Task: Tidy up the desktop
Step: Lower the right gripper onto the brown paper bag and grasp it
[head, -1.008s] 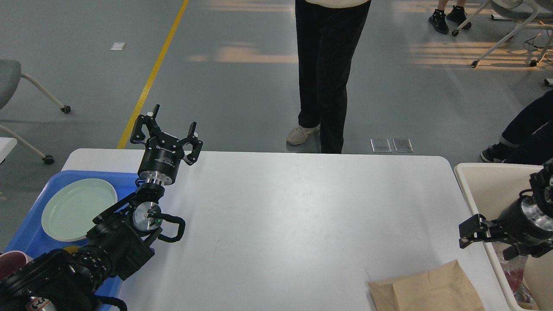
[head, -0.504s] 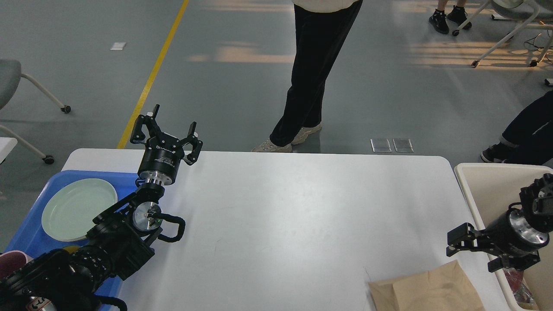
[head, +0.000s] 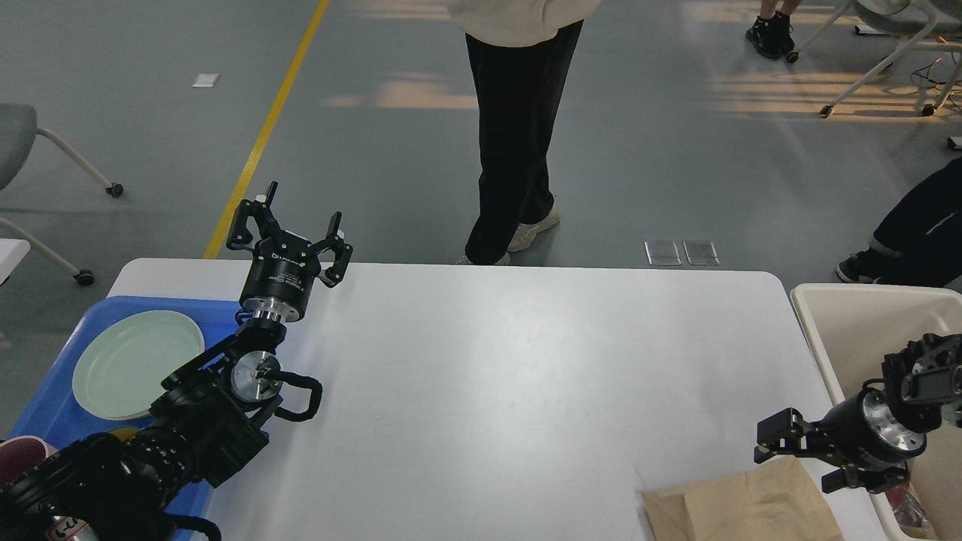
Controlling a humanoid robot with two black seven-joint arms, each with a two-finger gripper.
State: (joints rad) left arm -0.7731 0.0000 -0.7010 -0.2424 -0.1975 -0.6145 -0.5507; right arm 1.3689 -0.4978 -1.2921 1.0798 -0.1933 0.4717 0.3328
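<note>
Approach step: I steer the right gripper, fingers spread and empty, low over the flat brown paper bag lying lower right on the large white desktop; left gripper idles open, empty, upper left.

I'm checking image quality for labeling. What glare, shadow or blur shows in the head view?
Head view: sharp overall; warm sunlight patches streak the floor; the desktop has a soft glare patch near its middle; the paper bag is cut off by the bottom edge.

Grey floor with yellow line, wheeled chairs, patches of warm light.
</note>
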